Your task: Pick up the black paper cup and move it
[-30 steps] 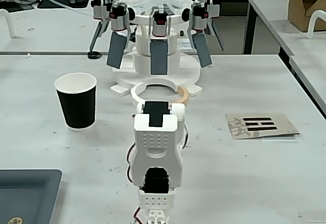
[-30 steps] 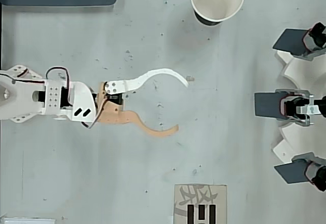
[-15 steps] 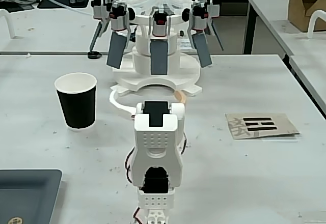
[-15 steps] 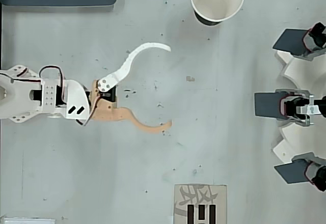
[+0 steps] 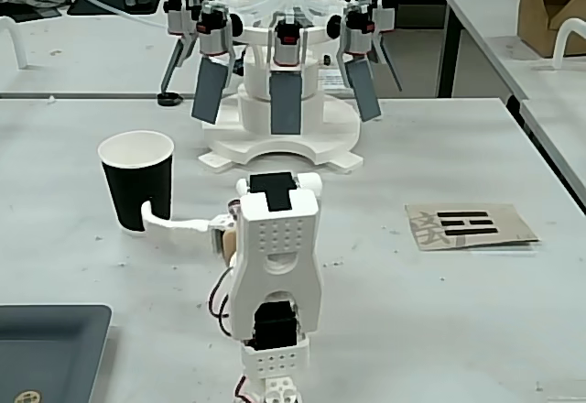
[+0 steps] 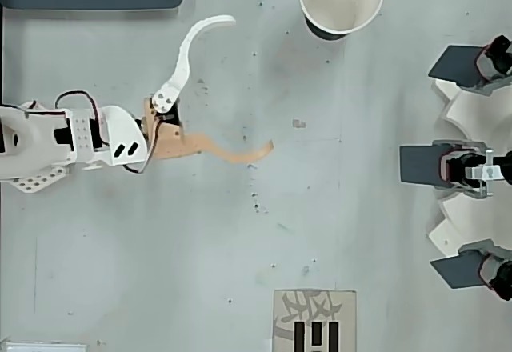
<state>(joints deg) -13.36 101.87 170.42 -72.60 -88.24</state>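
My gripper [image 6: 244,84] is spread wide and empty, short of the black paper cup [image 6: 341,2], which stands upright at the overhead view's top. Light and crushable, I judge; grip its mid-wall gently.

Unreadable character, black bars on card [image 5: 470,225]

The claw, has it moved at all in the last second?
Yes. In the overhead view the claw has swung up the picture toward the black paper cup and away from the printed card, with its jaws spread wider. The cup stayed put.
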